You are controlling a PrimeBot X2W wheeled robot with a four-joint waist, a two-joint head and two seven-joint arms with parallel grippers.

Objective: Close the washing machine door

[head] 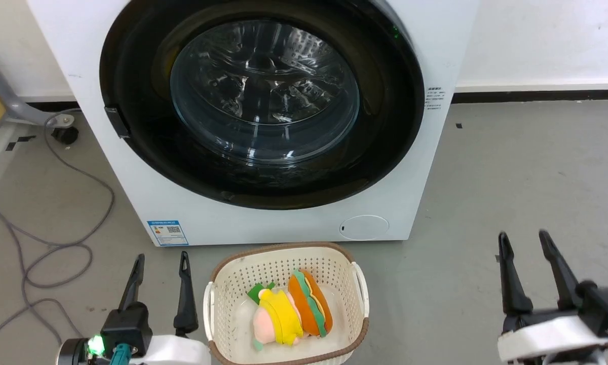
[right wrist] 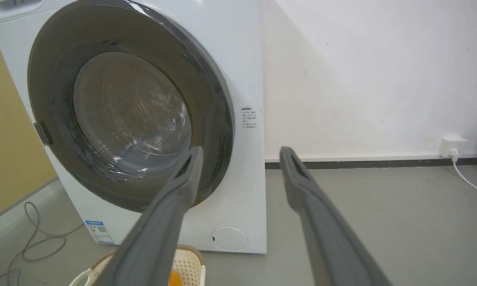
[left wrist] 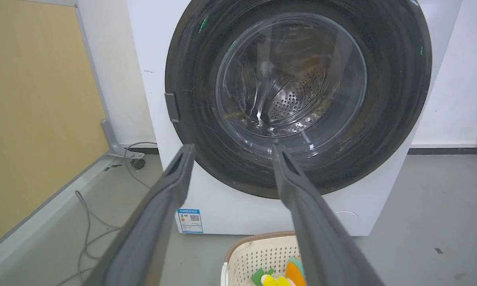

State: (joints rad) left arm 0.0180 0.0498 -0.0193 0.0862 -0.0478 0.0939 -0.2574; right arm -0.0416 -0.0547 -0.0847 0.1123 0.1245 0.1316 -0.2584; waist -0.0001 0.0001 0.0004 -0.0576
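The left gripper (head: pixel 161 257) hovered low over the floor (head: pixel 486 203) with its two long dark fingers spread apart and nothing between them. The right gripper (head: pixel 523 236) hung well off to the other side, its fingers likewise parted and empty. Between them, just beside the left gripper, stood a cream perforated plastic basket (head: pixel 243 276) with a brown rim, holding a plush burger (head: pixel 310 301) and a yellow and pink plush toy (head: pixel 276 318). It stood directly before the white, boxy washing machine (head: pixel 263 230), close to its base. The washing machine door (head: pixel 131 152), a glossy black ring around a bulging clear glass bowl, sat shut against the front, perforated steel showing through the glass. A blue sticker (head: pixel 167 232) and a round cap (head: pixel 364 227) marked the lower panel. A grey cable (head: pixel 55 248) looped across the smooth grey floor to the left.
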